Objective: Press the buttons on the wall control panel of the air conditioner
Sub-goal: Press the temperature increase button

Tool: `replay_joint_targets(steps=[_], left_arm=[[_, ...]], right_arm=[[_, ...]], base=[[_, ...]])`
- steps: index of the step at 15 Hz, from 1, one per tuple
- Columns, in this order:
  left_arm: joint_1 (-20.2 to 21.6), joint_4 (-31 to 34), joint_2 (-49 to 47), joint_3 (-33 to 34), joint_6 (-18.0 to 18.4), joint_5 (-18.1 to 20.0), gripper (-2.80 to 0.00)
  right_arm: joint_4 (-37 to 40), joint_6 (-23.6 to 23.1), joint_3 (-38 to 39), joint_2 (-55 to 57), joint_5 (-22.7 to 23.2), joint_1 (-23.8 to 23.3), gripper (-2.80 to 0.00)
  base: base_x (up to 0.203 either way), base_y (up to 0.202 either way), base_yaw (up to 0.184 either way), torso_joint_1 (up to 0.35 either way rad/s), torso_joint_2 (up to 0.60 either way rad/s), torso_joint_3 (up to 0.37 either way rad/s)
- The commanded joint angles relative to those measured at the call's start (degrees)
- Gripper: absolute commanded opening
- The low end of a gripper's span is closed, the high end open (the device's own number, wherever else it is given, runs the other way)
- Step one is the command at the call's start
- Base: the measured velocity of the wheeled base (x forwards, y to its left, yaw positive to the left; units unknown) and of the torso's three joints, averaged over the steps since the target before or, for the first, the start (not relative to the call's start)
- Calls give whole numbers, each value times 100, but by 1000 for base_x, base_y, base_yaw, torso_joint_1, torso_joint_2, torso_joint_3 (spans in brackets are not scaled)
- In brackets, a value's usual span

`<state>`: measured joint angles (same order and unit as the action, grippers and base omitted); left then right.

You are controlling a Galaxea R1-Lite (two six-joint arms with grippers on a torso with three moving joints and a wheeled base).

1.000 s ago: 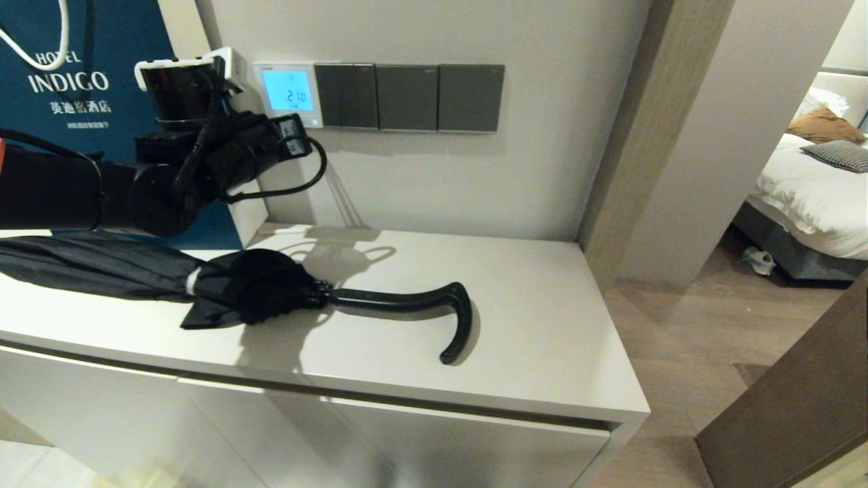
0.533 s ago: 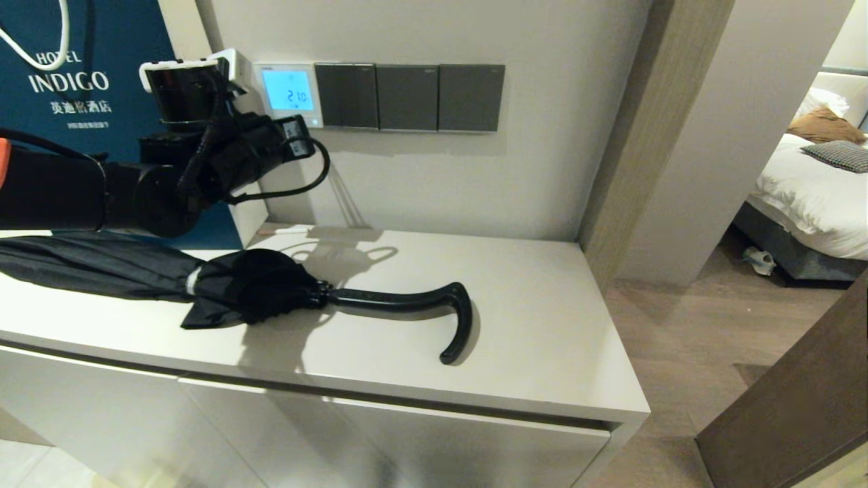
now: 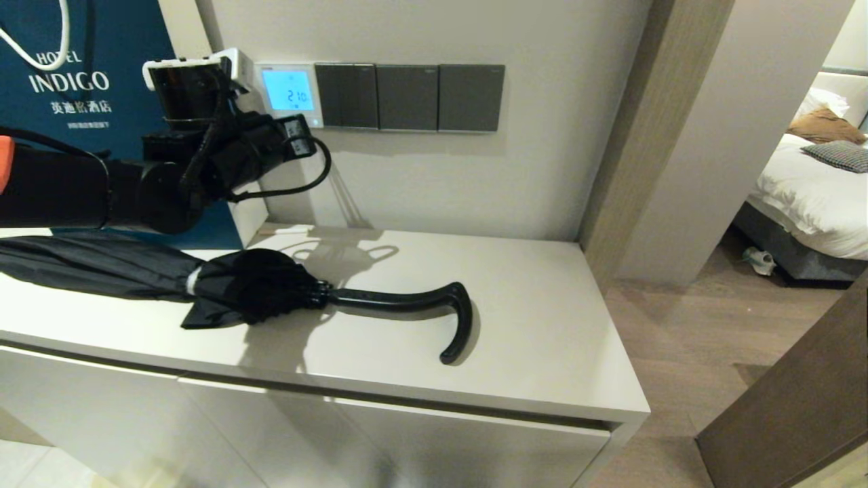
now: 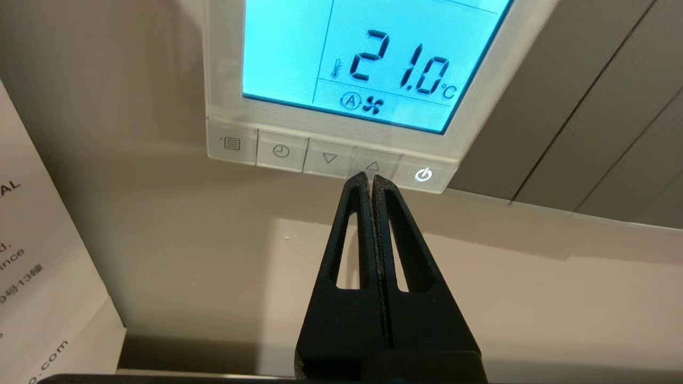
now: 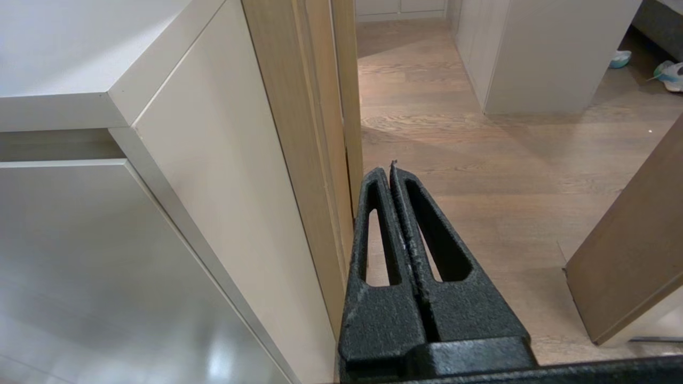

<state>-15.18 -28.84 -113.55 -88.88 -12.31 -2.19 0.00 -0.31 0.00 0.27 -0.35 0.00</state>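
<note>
The white wall control panel [image 3: 288,93] hangs on the wall with its screen lit light blue and reading 21.0 °C; it fills the top of the left wrist view [image 4: 368,64]. Its row of pale buttons [image 4: 330,158] runs below the screen: menu, clock, down arrow, up arrow, lit power sign. My left gripper [image 4: 371,178] is shut and empty. Its tips are at the lower edge of the up-arrow button [image 4: 373,166]; I cannot tell whether they touch it. My left arm [image 3: 224,159] reaches in from the left. My right gripper [image 5: 392,172] is shut, parked low beside the cabinet.
Three dark grey switch plates [image 3: 410,97] sit right of the panel. A black folded umbrella [image 3: 237,285] with a hooked handle lies on the white cabinet top [image 3: 542,325] under my left arm. A blue Hotel Indigo bag [image 3: 74,81] stands at the left. A wooden doorframe [image 3: 624,135] is at the right.
My left arm has shifted slightly to the right, toward the panel. The screen still reads 21.0.
</note>
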Motion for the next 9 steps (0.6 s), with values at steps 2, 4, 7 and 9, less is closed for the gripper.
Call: replay_joint_targets(steps=[2,4,7,9], left_arm=[[18,97,-166,-260,-12,0,-280],[15,115,-176,-261,-8,0,-280],[15,125,-176,-270,-8,0,-280],[24,116,-176,-253,-8,0,-280]], right_arm=[[0,-4,9,8,-1,0,-280],[0,-4,9,8,-1,0,-280],[0,-4,9,8,-1,0,-280],[0,-4,9,8,-1,0,-280]], base=[[0,0,0,0,0,0],[0,0,0,0,0,0],[0,0,0,0,0,0],[0,0,0,0,0,0]])
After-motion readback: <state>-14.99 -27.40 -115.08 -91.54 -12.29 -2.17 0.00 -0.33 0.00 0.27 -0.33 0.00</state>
